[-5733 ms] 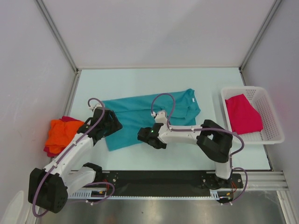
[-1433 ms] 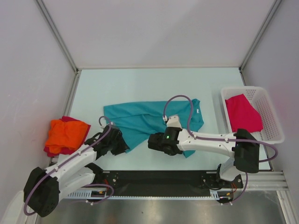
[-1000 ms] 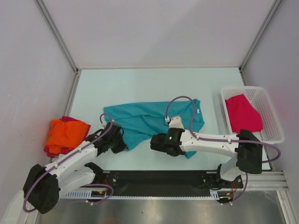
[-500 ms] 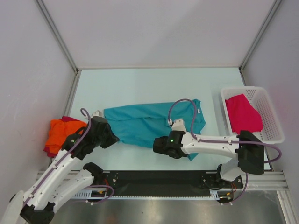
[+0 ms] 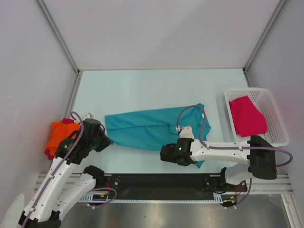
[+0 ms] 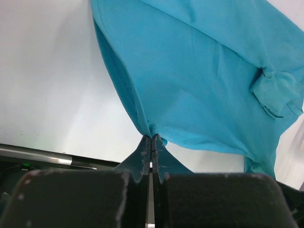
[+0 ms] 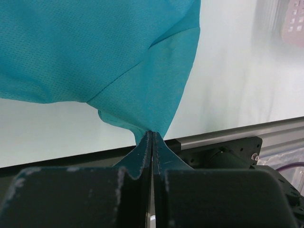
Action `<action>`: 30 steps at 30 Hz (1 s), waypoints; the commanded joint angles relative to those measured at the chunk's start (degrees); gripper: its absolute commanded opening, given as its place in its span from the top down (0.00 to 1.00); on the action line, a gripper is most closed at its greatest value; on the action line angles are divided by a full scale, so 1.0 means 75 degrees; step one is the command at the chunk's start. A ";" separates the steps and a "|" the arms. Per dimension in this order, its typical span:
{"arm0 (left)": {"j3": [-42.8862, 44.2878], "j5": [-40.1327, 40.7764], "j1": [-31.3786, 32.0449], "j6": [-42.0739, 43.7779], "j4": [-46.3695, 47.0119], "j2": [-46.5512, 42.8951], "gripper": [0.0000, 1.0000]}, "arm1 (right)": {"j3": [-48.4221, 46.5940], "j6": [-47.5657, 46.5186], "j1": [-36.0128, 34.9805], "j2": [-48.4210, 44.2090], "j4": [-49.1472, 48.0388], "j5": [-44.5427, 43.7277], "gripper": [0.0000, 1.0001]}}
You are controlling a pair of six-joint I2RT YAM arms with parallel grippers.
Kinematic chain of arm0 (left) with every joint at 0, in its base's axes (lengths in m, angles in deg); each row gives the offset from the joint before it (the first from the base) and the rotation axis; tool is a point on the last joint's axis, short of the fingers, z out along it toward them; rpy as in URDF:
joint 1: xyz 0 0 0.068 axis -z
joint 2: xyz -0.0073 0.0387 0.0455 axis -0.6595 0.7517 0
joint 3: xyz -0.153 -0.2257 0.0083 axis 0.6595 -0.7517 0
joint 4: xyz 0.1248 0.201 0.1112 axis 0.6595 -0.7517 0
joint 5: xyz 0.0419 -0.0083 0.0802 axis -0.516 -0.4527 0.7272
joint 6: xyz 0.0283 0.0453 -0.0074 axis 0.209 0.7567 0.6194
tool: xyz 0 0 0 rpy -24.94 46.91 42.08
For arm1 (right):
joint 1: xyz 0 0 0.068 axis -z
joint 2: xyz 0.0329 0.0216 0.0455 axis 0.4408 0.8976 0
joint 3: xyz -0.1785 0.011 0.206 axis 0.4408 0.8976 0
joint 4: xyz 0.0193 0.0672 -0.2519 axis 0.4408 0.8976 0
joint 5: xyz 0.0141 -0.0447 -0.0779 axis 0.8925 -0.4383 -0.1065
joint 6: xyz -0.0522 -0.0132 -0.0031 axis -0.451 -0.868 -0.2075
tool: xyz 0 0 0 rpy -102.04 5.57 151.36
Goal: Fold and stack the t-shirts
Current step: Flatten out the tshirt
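Left end effector [image 6: 151, 139] and right end effector [image 7: 151, 134] pinch one teal t-shirt [image 5: 142, 128]; one orange shirt [image 5: 59, 135], one magenta shirt [image 5: 247, 116].

The top camera looks steeply down from above and behind the arm bases, taking in the whole table [image 5: 142, 85] from afar. Each wrist camera sits close behind its own gripper, the left gripper [image 6: 151, 142] and the right gripper [image 7: 151, 137], looking out past it. All three views share the teal t-shirt [image 5: 142, 128].
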 commanded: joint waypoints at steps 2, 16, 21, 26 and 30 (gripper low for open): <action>0.0319 -0.0104 -0.0520 0.0505 -0.0090 -0.0133 1.00 | -0.0168 0.0369 -0.0099 0.0124 0.1415 -0.0085 1.00; 0.1232 -0.2009 -0.2673 0.2262 0.1982 0.1961 1.00 | -0.1678 -0.3599 0.3342 0.0358 -0.2566 -0.0684 1.00; 0.3581 -0.2624 -0.3216 0.2416 0.2933 0.4152 1.00 | -0.3375 -0.5312 0.5335 0.1083 -0.4196 0.0287 1.00; 0.6420 -0.2844 -0.3567 0.2615 0.2783 0.6790 1.00 | -0.6801 -0.6170 0.6779 0.2935 -0.3884 0.0384 1.00; 0.8214 -0.2941 -0.3778 0.2743 0.2816 0.6981 1.00 | -0.8802 -0.6942 0.6862 0.3452 -0.3577 -0.0283 1.00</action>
